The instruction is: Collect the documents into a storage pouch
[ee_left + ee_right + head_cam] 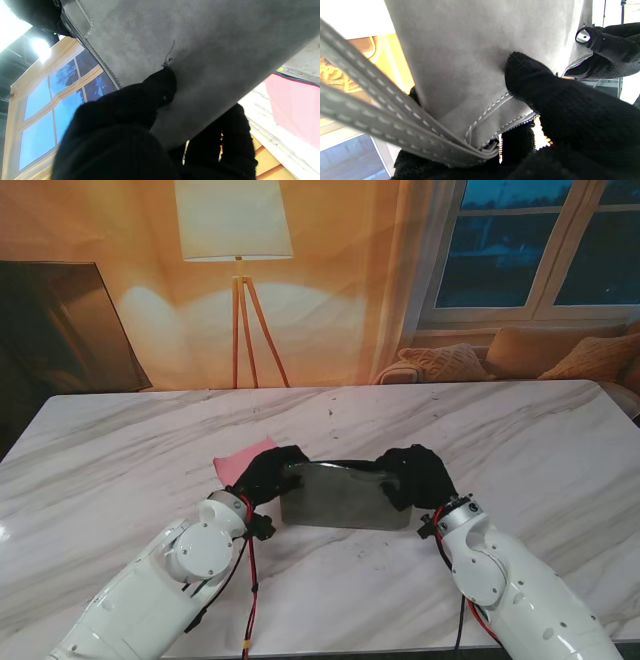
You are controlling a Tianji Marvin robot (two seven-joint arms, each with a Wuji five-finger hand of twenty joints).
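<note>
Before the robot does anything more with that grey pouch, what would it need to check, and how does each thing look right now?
1. Left hand grips the grey pouch: ok, fingers press its fabric.
2. Right hand grips the other end: ok, fingers sit by the stitched corner.
3. Pouch held level between both hands: ok in the stand view.
4. Pouch mouth open for loading: cannot tell, no opening shows plainly.
5. Pink document within reach: ok, it lies on the table beside the left hand, partly hidden by it.
6. Pink document outside the pouch: ok, not yet collected.
</note>
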